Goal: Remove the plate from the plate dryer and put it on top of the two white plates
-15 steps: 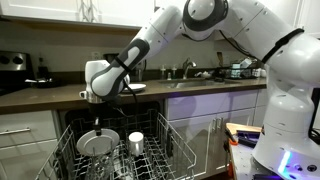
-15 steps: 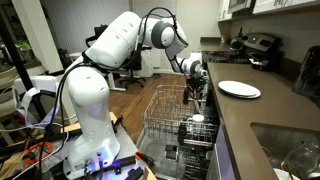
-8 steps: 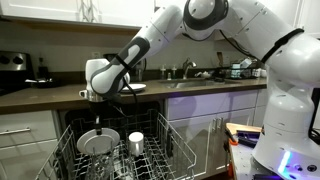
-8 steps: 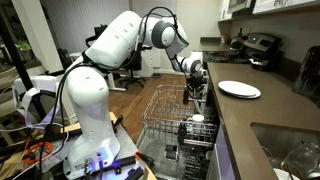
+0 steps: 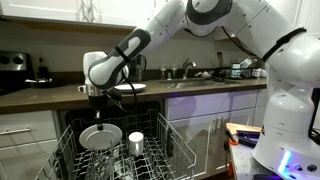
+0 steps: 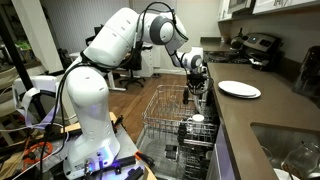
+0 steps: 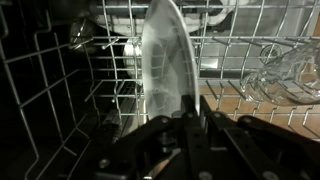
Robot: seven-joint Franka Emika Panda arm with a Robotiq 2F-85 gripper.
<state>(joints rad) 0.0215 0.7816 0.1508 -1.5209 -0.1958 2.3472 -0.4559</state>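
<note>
In an exterior view, my gripper [image 5: 97,118] hangs straight down over the plate dryer [image 5: 170,150]. The plate [image 5: 98,138] stands on edge directly beneath it, face toward this camera, with a white cup [image 5: 136,140] just to its right. The two white plates [image 5: 128,87] lie on the counter [image 5: 40,95] on the far side, higher than the rack and a little right of the wrist.

In an exterior view from the rack's end, the gripper [image 6: 199,90] sits over the far right corner of the plate dryer [image 6: 160,110]. I can't pick out the plate itself here. The two white plates [image 6: 238,89] lie to the right on the counter [image 6: 250,115], near but above rack level.

In the wrist view the plate [image 7: 165,60] is edge-on and upright inside the plate dryer [image 7: 60,80], its long axis running away from me. The gripper [image 7: 187,115] is clamped on the near rim, one finger on each face. I judge the move to be up first, clear of the tines, then across toward the counter, tipping the plate flat.
</note>
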